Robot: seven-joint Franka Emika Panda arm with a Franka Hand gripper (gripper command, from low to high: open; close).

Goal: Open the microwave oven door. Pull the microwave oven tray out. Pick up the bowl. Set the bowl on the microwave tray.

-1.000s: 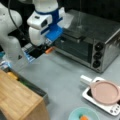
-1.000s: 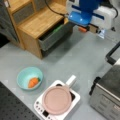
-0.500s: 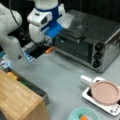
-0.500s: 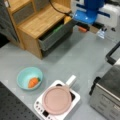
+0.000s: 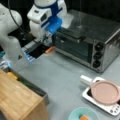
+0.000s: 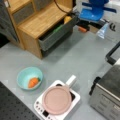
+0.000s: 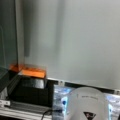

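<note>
Nearest the lens in a front view, bottom edge right of centre, sits the bowl (image 5: 83, 115), pale teal w/ an orange bit inside; it also shows lower left in a front view (image 6: 29, 77). It rests on the grey table (image 5: 62, 75), well apart from the arm. Just beside it, toward the lower right, the pink pan (image 5: 105, 92) w/ white handle lies on a small white appliance (image 5: 111, 107); same pair is at bottom centre in a front view (image 6: 57, 100).

Left foreground: a wooden cabinet (image 5: 17, 100) w/ a grey drawer pulled out (image 6: 53, 35), yellow and green items inside.

Mid-frame right, the microwave oven (image 5: 87, 41) stands w/ three black knobs down its right side. The microwave oven door (image 5: 71, 47) looks closed against the front, its bar handle along the top edge. No tray visible outside the oven.

Further back, upper left, the white-and-blue arm hangs over the oven's left end. The gripper (image 5: 46, 37) sits just beside the door's upper left corner, near the handle end; whether the claw is wide or narrow: cannot tell. A small orange block (image 5: 50, 50) lies on the table below it, also seen at left in the wrist view (image 7: 31, 72).
</note>
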